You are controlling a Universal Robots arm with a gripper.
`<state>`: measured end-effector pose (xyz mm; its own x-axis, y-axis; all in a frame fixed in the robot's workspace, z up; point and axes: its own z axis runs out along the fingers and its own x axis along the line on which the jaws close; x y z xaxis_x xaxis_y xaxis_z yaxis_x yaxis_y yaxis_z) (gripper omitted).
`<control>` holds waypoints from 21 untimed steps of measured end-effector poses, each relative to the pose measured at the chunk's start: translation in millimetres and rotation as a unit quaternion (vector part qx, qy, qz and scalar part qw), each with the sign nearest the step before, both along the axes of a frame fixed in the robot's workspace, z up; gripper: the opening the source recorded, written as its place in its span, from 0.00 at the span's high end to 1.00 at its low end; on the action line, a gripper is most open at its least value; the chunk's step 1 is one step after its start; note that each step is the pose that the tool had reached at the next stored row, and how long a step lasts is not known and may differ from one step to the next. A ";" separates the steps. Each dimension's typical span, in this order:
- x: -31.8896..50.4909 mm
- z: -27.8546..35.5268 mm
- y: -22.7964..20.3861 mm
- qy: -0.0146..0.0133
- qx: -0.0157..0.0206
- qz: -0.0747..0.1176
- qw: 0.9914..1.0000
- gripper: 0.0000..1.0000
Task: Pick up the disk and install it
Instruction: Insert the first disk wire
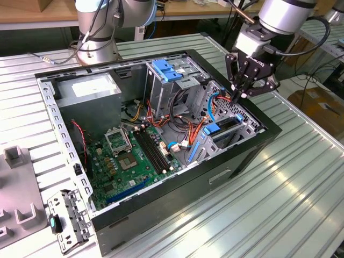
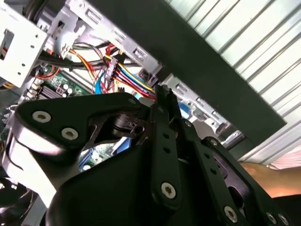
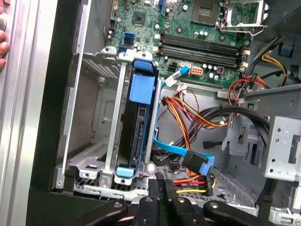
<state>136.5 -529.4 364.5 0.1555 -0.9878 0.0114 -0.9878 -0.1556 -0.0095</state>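
Disk [image 3: 134, 136] seated on edge in the drive cage [image 3: 96, 141] of the computer case [image 1: 236, 156], blue rails at both ends. Claw [image 1: 239, 95] pinched narrow, holding a cable, just above the cage, beside the disk [image 1: 226, 124].

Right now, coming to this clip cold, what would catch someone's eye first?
An open computer case lies on a ribbed metal table, its green circuit board exposed. The arm's black tool hangs over the drive bay at the exterior view's right. In the first wrist view the disk sits on edge in that bay, near red, orange and blue cables.
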 end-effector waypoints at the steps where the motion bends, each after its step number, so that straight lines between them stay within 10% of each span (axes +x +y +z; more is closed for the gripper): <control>1: -2.2 -0.2 -0.4 0.000 0.000 0.000 1.000 0.83; 7: -3.1 -2.9 -0.8 0.000 0.000 -0.035 0.999 0.83; 13: -16.2 -3.7 -9.6 0.000 0.000 -0.035 0.999 0.83; 21: -19.3 -3.6 -9.8 0.000 0.000 -0.035 0.999 0.83</control>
<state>117.2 -539.2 360.9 0.0858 -0.9962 0.0118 -0.9963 -0.0859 -0.0094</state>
